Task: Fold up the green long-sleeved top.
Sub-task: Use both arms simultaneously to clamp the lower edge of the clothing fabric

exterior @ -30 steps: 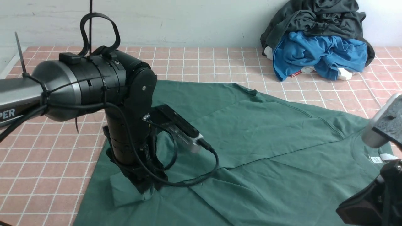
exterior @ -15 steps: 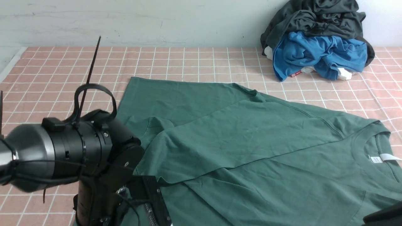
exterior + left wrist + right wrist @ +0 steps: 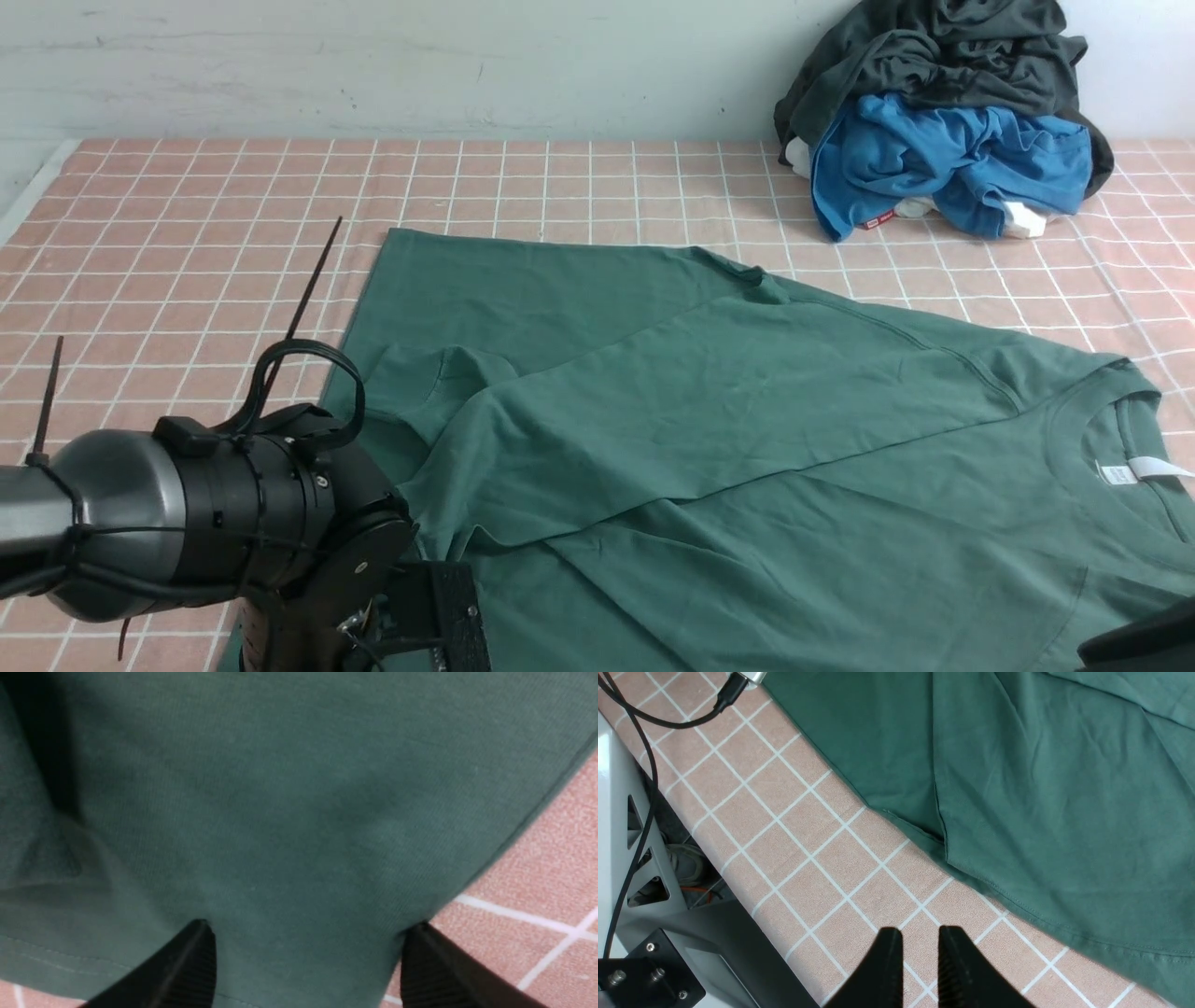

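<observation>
1. Jaws of the left gripper (image 3: 303, 933) were seen spread wide, empty, over the green long-sleeved top (image 3: 747, 420).
2. Jaws of the right gripper (image 3: 920, 938) were held narrowly apart, empty, over the checked tablecloth (image 3: 822, 858) beside the top's hem.
3. The top was laid flat on the cloth, one sleeve folded across its body.

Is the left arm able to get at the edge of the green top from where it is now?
Probably yes. The left end effector is open just above the green top, close to its edge, and nothing shows between them.
</observation>
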Controlling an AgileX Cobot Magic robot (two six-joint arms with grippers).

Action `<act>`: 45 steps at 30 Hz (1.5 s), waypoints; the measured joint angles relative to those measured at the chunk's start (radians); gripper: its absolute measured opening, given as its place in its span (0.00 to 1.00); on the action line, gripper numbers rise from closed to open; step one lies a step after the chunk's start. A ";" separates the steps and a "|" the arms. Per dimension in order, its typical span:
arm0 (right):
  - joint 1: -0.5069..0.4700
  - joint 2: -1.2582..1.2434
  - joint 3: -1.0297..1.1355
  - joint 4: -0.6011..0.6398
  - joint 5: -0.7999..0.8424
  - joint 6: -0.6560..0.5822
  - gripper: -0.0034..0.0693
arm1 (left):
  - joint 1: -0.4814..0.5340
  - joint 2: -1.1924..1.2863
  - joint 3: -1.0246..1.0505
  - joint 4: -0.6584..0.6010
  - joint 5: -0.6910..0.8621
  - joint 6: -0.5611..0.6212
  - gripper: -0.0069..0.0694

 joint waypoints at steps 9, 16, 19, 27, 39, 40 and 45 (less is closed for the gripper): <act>0.000 0.000 0.000 -0.010 0.000 0.000 0.20 | 0.000 -0.009 0.002 -0.002 0.001 -0.055 0.54; 0.000 0.000 0.000 -0.063 0.000 -0.008 0.23 | 0.000 -0.009 0.003 0.013 -0.036 -0.209 0.18; 0.000 0.006 0.000 -0.076 0.000 -0.041 0.33 | 0.000 -0.014 0.003 0.025 -0.036 -0.238 0.10; 0.090 0.197 0.000 -0.166 -0.001 -0.163 0.76 | 0.000 -0.130 0.007 0.021 0.054 -0.245 0.09; 0.254 0.674 -0.002 -0.505 -0.152 -0.115 0.83 | 0.129 -0.150 0.010 -0.152 0.045 -0.193 0.09; 0.253 0.704 -0.002 -0.515 -0.171 -0.111 0.83 | 0.131 -0.150 0.010 -0.158 0.041 -0.193 0.09; 0.216 0.793 -0.002 -0.541 -0.209 -0.108 0.79 | 0.132 -0.150 0.010 -0.168 0.028 -0.192 0.09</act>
